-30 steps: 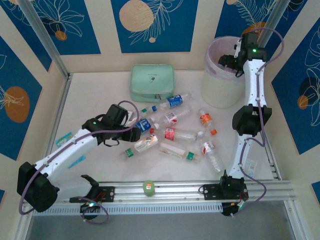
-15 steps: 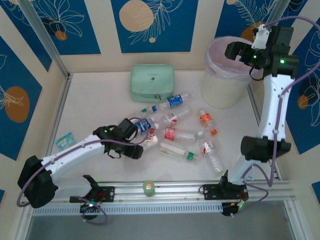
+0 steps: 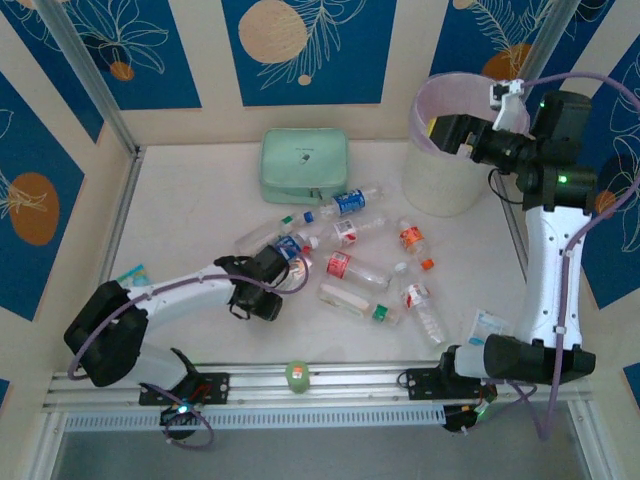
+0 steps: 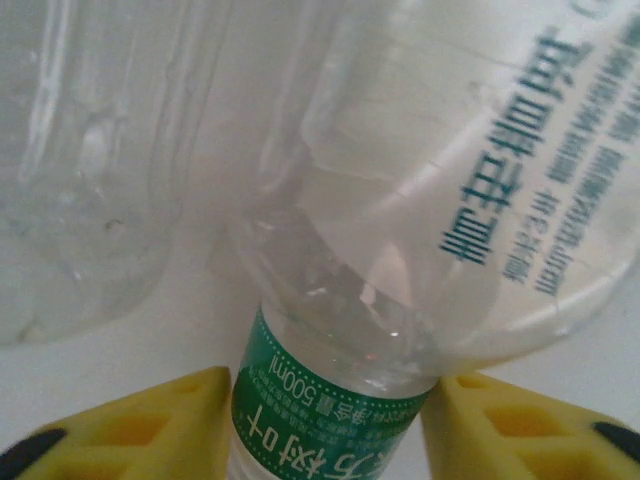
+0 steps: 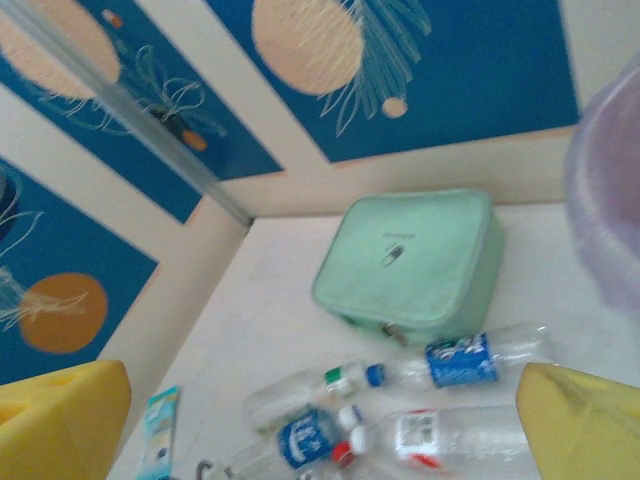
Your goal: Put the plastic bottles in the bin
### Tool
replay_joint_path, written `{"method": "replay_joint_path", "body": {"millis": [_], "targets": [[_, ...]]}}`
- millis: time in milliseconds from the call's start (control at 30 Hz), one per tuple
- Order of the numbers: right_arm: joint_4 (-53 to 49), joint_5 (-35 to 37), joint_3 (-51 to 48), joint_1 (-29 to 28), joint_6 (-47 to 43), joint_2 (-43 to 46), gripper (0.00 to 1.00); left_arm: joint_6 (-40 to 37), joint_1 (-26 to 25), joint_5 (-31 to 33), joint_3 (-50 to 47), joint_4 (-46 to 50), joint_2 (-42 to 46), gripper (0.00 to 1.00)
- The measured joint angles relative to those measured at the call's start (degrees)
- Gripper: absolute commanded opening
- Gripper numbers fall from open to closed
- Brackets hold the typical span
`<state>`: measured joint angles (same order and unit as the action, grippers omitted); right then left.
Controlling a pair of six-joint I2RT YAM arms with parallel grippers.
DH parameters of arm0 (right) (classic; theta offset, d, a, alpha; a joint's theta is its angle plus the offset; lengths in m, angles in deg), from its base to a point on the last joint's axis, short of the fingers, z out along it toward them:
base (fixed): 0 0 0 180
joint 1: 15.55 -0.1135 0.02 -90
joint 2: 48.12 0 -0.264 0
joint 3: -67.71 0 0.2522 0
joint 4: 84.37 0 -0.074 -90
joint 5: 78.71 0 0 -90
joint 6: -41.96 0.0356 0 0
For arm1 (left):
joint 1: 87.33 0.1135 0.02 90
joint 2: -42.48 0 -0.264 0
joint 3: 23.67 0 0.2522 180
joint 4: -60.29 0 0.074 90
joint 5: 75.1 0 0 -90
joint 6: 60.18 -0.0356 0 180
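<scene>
White matte tabletop [image 3: 200, 200] — clear crinkled plastic bottles [image 3: 352, 267], round translucent bin [image 3: 440, 190]

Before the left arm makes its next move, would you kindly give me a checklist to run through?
1. Left pincer astride the green-label bottle, fingers touching both sides: ok.
2. Grip firm enough to lift: cannot tell.
3. Neighbours apart from it: not ok; a clear bottle lies close beside it.
4. Right pincer open, holding nothing: ok.
5. Bin upright: ok.
6. Its mouth free: not ok; the right pincer seems to hang over it.
</scene>
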<state>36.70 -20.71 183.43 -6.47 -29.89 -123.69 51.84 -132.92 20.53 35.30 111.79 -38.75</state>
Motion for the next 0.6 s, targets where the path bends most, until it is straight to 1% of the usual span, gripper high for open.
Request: {"method": "replay_joint_path", "body": {"millis": [33, 67, 200, 267, 367, 467, 600], "targets": [[0.83, -1.05, -1.38, -0.09, 0.42, 0.85, 0.99, -0.02, -0.02, -0.13, 0.24, -0.28, -0.20, 0.37], [1.40, -1.92, -2.34, -0.09, 0.72, 1.44, 0.99, 0.09, -0.04, -0.15, 0.50, -0.50, -0.46, 0.35], [4.28, -5.81, -4.72, -0.52, 2.64, 2.73, 1.00, -0.04, -0.13, -0.90, 2.14, -0.50, -1.68, 0.33], [5.68, -7.17, -6.49, -1.49, 3.15, 3.28, 0.98, -0.04, -0.24, -1.33, 2.91, 0.44, -1.75, 0.31], [6.60, -8.33, -11.02, -4.42, 3.32, 4.42, 0.94, -0.02, -0.33, -2.05, 5.55, 3.04, -0.52, 0.31], [7.32, -8.76, -17.53, -8.26, 3.32, 5.55, 0.92, 0.00, -0.35, -2.67, 9.97, 4.07, 3.02, 0.31], [7.28, -8.15, -23.80, -12.96, 3.61, 4.81, 0.91, 0.44, 0.07, -4.66, 17.14, 0.83, 5.01, 0.29]]}}
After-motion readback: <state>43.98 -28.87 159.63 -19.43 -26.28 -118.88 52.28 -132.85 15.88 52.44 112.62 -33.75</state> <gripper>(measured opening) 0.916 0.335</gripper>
